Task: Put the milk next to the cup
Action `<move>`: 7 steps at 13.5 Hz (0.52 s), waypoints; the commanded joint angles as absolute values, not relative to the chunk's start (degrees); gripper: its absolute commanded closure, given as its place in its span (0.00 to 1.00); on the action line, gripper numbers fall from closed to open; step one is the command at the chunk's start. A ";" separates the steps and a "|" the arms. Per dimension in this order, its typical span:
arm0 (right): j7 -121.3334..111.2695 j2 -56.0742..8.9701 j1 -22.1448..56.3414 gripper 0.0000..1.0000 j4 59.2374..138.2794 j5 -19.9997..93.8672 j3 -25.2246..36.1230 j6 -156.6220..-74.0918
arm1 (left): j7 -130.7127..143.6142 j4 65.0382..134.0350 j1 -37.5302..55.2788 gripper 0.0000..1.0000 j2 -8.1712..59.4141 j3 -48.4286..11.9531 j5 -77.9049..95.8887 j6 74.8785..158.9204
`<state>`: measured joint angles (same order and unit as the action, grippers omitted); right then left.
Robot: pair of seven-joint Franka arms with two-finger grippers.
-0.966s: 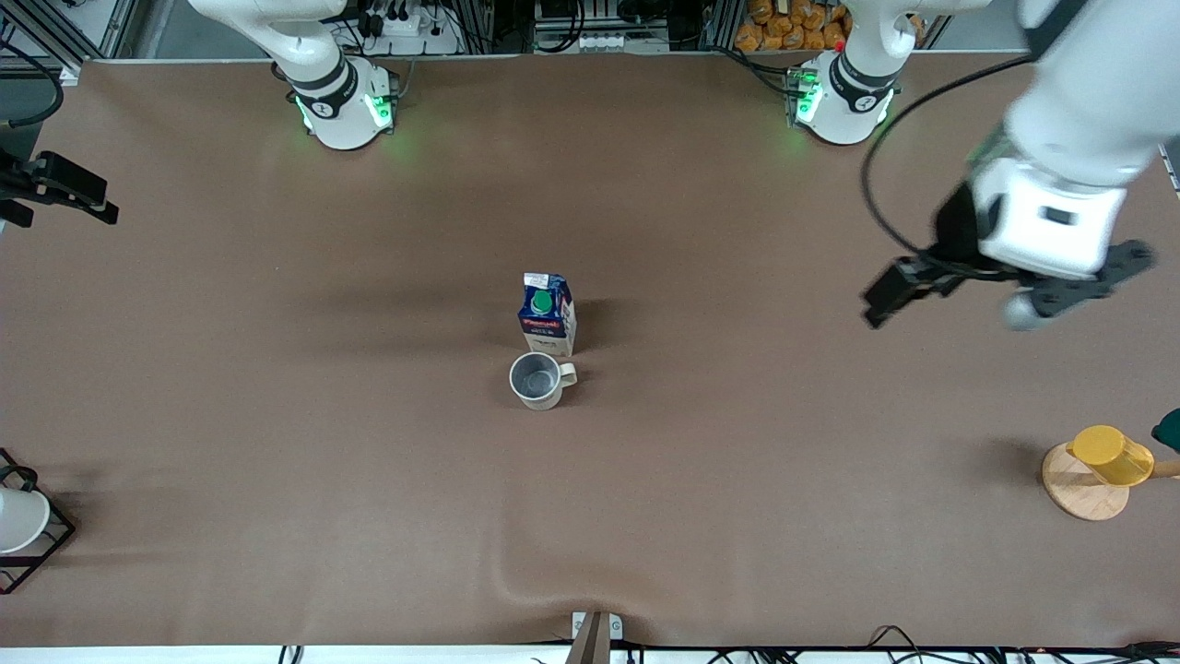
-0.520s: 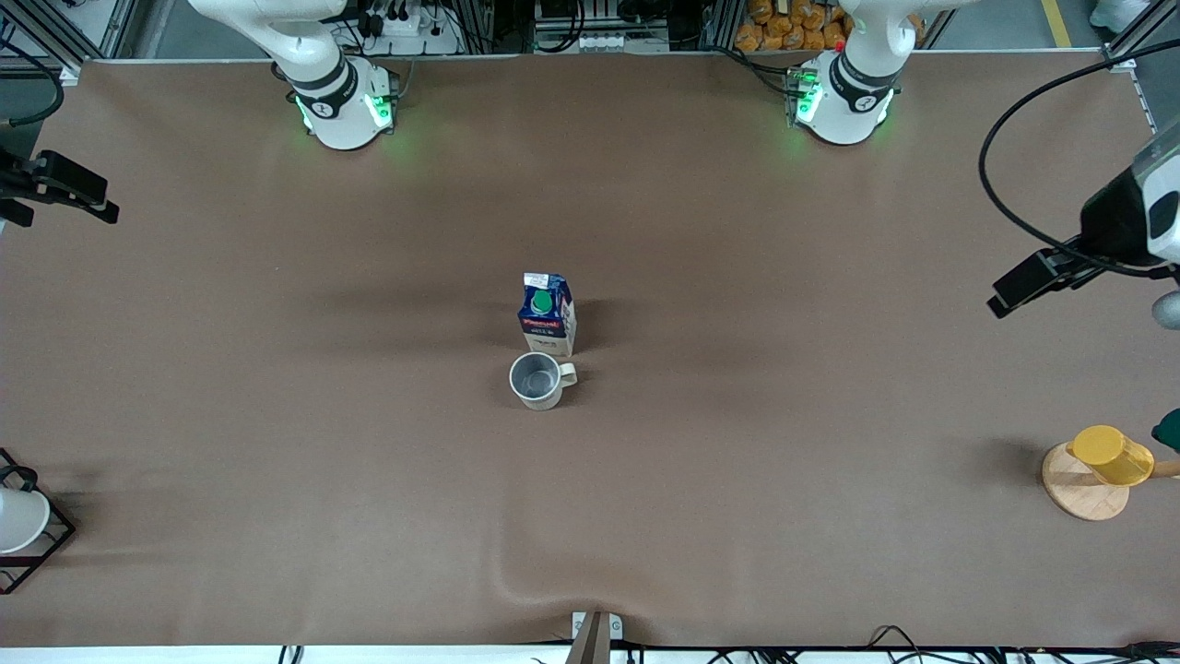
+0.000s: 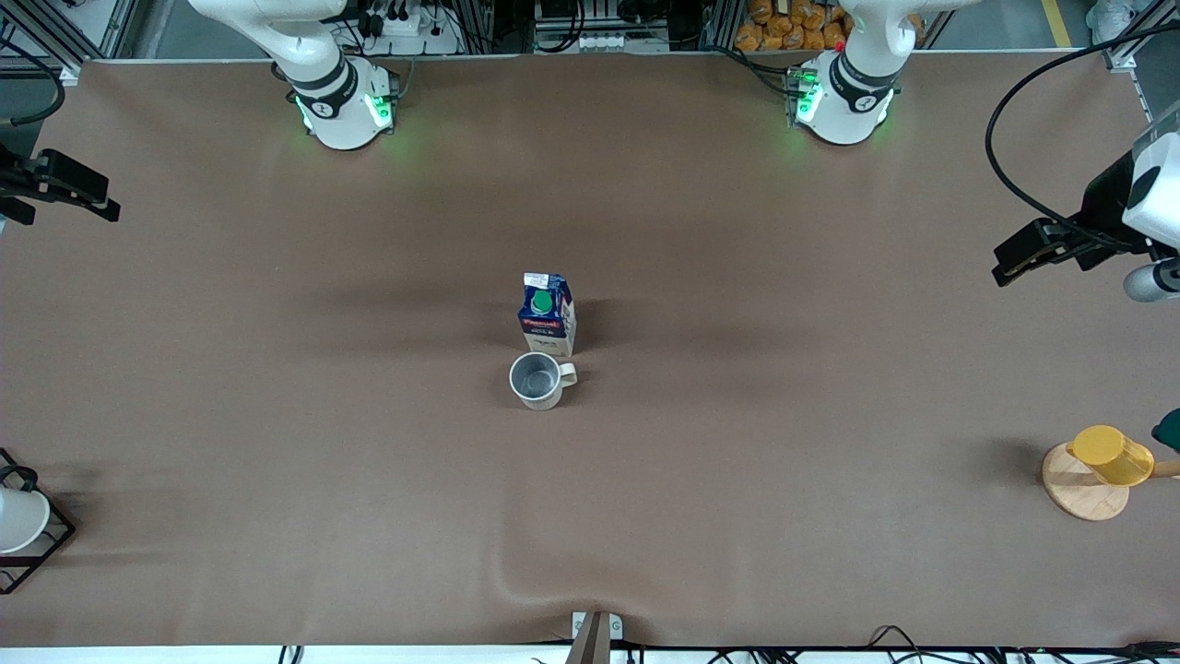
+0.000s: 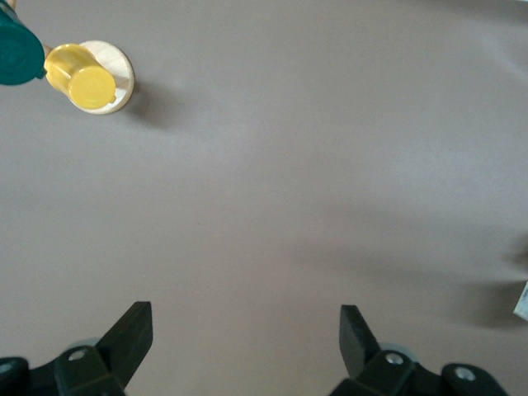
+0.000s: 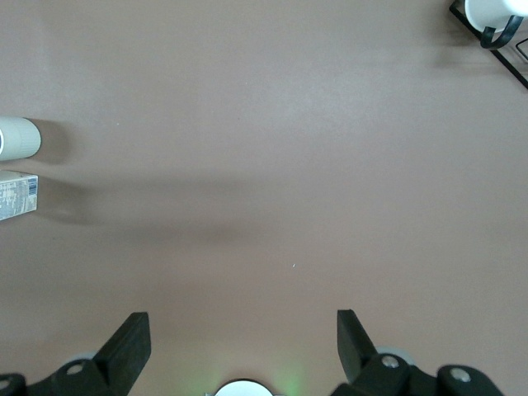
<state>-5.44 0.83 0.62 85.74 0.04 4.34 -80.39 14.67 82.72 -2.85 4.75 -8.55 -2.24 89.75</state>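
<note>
The milk (image 3: 548,314), a dark blue carton with a green cap, stands upright at mid-table. The off-white cup (image 3: 537,380) stands close beside it, nearer to the front camera, with its handle toward the left arm's end. In the right wrist view the cup (image 5: 18,138) and the milk (image 5: 18,195) show at the frame's edge. A pale corner of the milk (image 4: 521,301) shows in the left wrist view. My left gripper (image 3: 1106,249) is open and empty, high over the left arm's end of the table (image 4: 245,330). My right gripper (image 3: 46,189) is open and empty, over the right arm's end (image 5: 243,334).
A yellow cup (image 3: 1111,454) on a wooden disc (image 3: 1079,493) stands at the left arm's end, and shows in the left wrist view (image 4: 81,78) beside a teal object (image 4: 16,54). A white cup in a black wire rack (image 3: 18,521) sits at the right arm's end.
My left gripper has swung farther toward the left arm's end, partly leaving the front view. The milk, the cup and the right arm have not moved.
</note>
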 commanded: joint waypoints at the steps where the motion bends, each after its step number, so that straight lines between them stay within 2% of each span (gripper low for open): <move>1: -5.19 1.23 0.26 0.00 85.34 -0.18 3.87 -79.63 | 11.95 84.20 2.88 0.00 2.81 -2.65 -2.02 88.95; 7: -5.19 1.32 0.35 0.00 85.34 -0.18 3.78 -79.19 | 8.96 83.67 4.13 0.00 2.81 -2.37 -1.85 87.98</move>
<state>-5.44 0.86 0.62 85.74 0.04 4.30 -80.03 10.35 82.73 3.13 4.48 -3.28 -2.21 89.17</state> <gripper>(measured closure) 0.000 0.000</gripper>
